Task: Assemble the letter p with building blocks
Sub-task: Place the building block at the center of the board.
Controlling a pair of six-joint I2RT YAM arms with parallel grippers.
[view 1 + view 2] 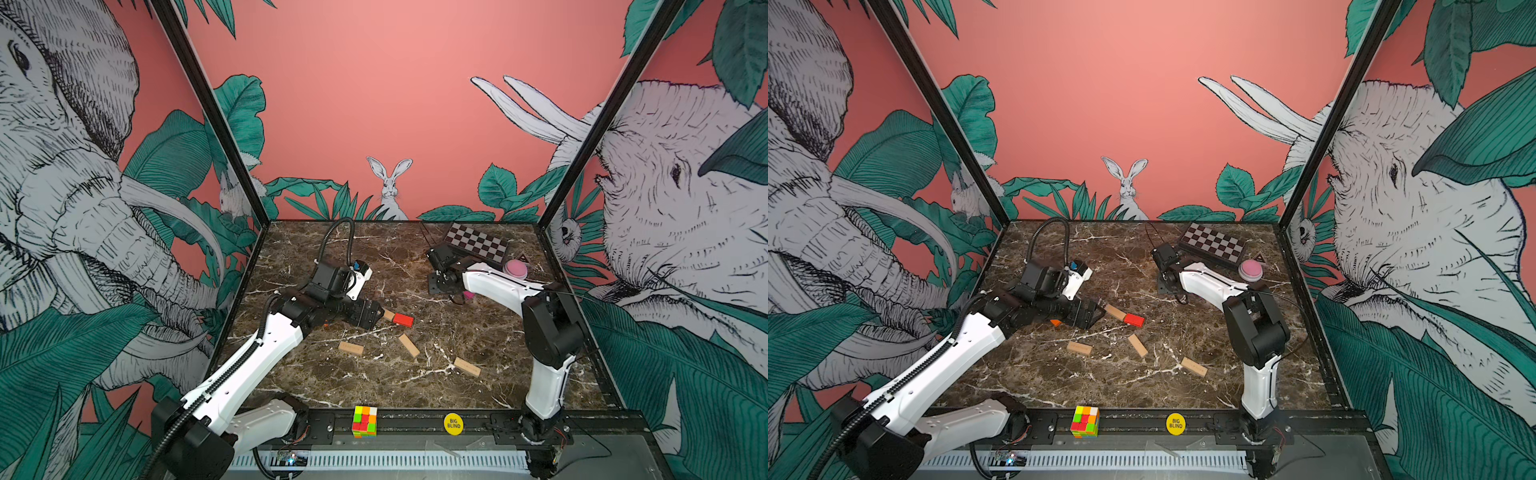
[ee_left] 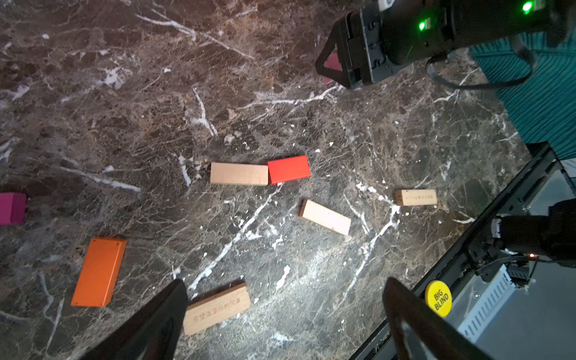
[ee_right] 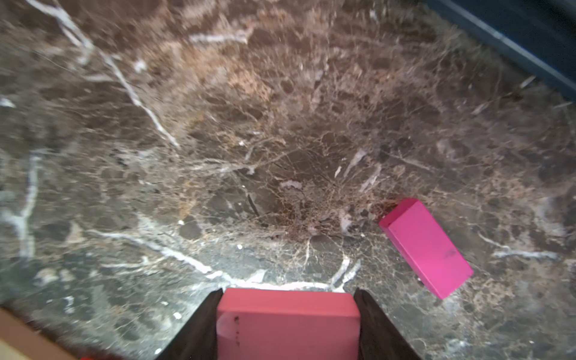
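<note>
Eight blocks lie flat on the counter (image 1: 374, 386), and a ninth, the pink block (image 3: 288, 324), is clamped between the jaws of the right hand (image 3: 288, 291), low over bare marble toward the far side. The magenta block (image 3: 427, 247) lies near it. Only one joint looks built: a plain tan block (image 2: 239, 174) touches the red block (image 2: 289, 169) end to end near the middle. An angled tan block (image 2: 325, 217), a left engraved block (image 2: 216, 308) and a right engraved block (image 2: 416, 197) lie scattered, well apart. The orange block (image 2: 99, 271) sits under the left arm, nearly hidden in both top views.

The left hand (image 2: 284, 282) gapes wide and empty, hanging close to the tan-and-red pair.

Most of the letter is probably not yet laid, so the risks are about crowding. If the right hand brings the pink block to the middle, it could meet the left hand, or nudge the joined pair out of line. The marble looks slick, so a block let go while tilted would likely skid. A sweep of the left arm could also drag the orange block unseen
</note>
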